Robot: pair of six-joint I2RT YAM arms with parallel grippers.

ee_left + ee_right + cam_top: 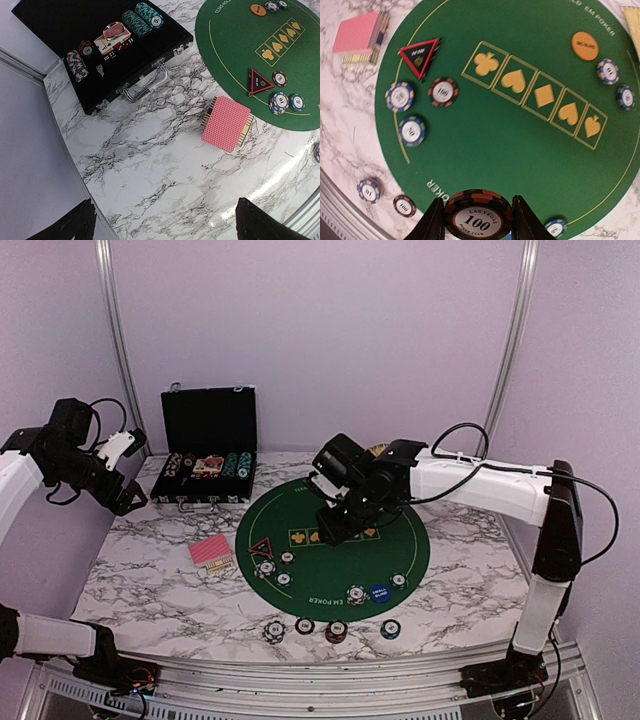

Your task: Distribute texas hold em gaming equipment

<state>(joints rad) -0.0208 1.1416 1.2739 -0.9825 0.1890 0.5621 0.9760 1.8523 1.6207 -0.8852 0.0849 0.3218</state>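
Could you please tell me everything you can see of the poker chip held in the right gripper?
The poker chip is round, with a black-and-red striped rim and a white centre printed LAS VEGAS, 100, POKER CLUB. It looks like moulded plastic or clay. The right gripper pinches its edge between both jaws, printed face toward the wrist camera, with the green felt mat behind it.
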